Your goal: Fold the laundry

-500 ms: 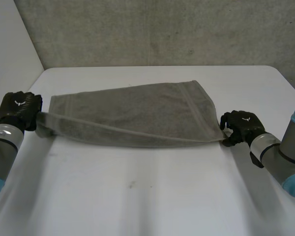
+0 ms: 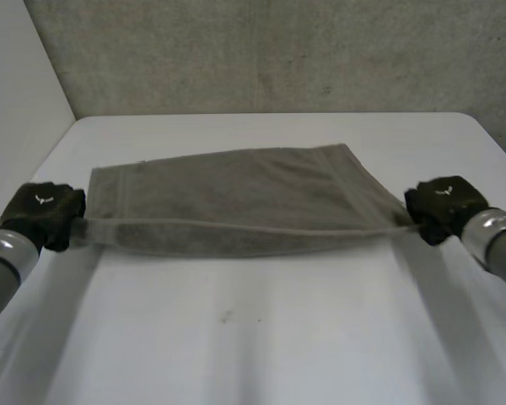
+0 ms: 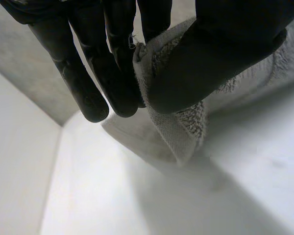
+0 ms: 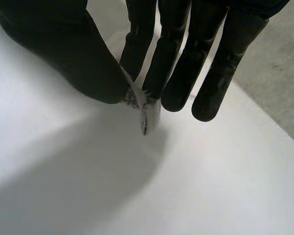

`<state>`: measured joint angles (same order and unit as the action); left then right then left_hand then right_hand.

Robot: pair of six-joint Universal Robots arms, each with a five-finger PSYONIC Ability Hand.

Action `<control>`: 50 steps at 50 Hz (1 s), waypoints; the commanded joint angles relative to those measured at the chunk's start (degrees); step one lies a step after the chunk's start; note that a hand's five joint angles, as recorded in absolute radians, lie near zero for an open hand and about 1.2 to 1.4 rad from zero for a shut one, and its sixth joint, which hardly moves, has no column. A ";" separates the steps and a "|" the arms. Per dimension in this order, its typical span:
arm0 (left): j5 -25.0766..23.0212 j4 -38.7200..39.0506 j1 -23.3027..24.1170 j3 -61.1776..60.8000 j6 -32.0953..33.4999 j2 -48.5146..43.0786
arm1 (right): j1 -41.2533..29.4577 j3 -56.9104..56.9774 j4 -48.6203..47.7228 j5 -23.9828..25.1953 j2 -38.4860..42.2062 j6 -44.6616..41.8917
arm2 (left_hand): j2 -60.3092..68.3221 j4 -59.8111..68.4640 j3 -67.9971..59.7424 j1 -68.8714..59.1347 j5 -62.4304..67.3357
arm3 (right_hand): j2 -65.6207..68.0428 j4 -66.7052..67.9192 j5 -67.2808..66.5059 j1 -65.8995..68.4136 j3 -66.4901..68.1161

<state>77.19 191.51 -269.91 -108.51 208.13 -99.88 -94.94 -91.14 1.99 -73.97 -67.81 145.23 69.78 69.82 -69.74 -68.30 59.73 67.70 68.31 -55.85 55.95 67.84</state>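
Note:
A grey towel (image 2: 236,198) is stretched across the white table (image 2: 253,337), its near edge lifted and pulled taut between both hands. My left hand (image 2: 42,213) pinches the towel's near left corner. In the left wrist view the thumb (image 3: 220,54) presses the terry cloth (image 3: 181,127) against the fingers (image 3: 112,73). My right hand (image 2: 443,205) holds the near right corner. The right wrist view has a small tip of towel (image 4: 146,111) pinched between thumb (image 4: 63,54) and fingers (image 4: 186,58), above the table.
A grey concrete wall (image 2: 270,51) rises behind the table's far edge. A white wall (image 2: 17,93) stands to the left. Bare table surface lies in front of the towel.
My right hand has moved outward and up, pulling the towel's near edge straight and taut. The far part has flattened on the table.

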 commanded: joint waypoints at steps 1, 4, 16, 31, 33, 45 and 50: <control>-5.56 -26.05 -4.22 -6.08 15.87 14.24 | 7.12 -7.81 27.22 -2.84 -12.50 -31.36 | 10.22 10.18 -10.26 -11.70 10.27 | 12.30 11.69 -14.15 24.05 12.16; -6.71 -30.05 -4.75 -7.33 18.98 17.53 | 10.90 -10.54 34.28 -2.06 -17.51 -36.06 | 10.22 10.18 -10.26 -11.70 10.27 | 12.30 11.69 -14.15 24.05 12.16; -14.88 -24.28 -8.36 -9.53 20.66 20.10 | 12.25 -9.77 26.07 3.40 -20.36 -34.32 | 10.22 10.18 -10.26 -11.70 10.27 | 12.30 11.69 -14.15 24.05 12.16; 0.06 -8.52 5.35 13.59 11.07 -11.92 | -4.80 10.52 1.90 -9.96 8.63 -22.54 | 10.22 10.18 -10.26 -11.70 10.27 | 12.30 11.69 -14.15 24.05 12.16; 1.73 -7.12 5.79 19.02 10.55 -16.55 | -5.25 12.54 -0.13 -10.23 11.18 -22.36 | 10.22 10.18 -10.26 -11.70 10.27 | 12.30 11.69 -14.15 24.05 12.16; 3.31 -3.07 7.99 31.70 10.72 -26.42 | -7.62 22.67 -12.28 -13.83 20.08 -22.53 | 10.22 10.18 -10.26 -11.70 10.27 | 12.30 11.69 -14.15 24.05 12.16; 3.49 -2.98 9.39 35.38 10.72 -30.10 | -8.77 24.87 -14.56 -13.39 22.55 -22.71 | 10.22 10.18 -10.26 -11.70 10.27 | 12.30 11.69 -14.15 24.05 12.16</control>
<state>80.55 188.42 -261.80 -76.30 218.82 -126.82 -102.97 -67.92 -10.53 -87.62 -47.15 122.71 69.78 69.82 -69.74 -68.30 59.73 67.72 68.39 -56.51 55.95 68.05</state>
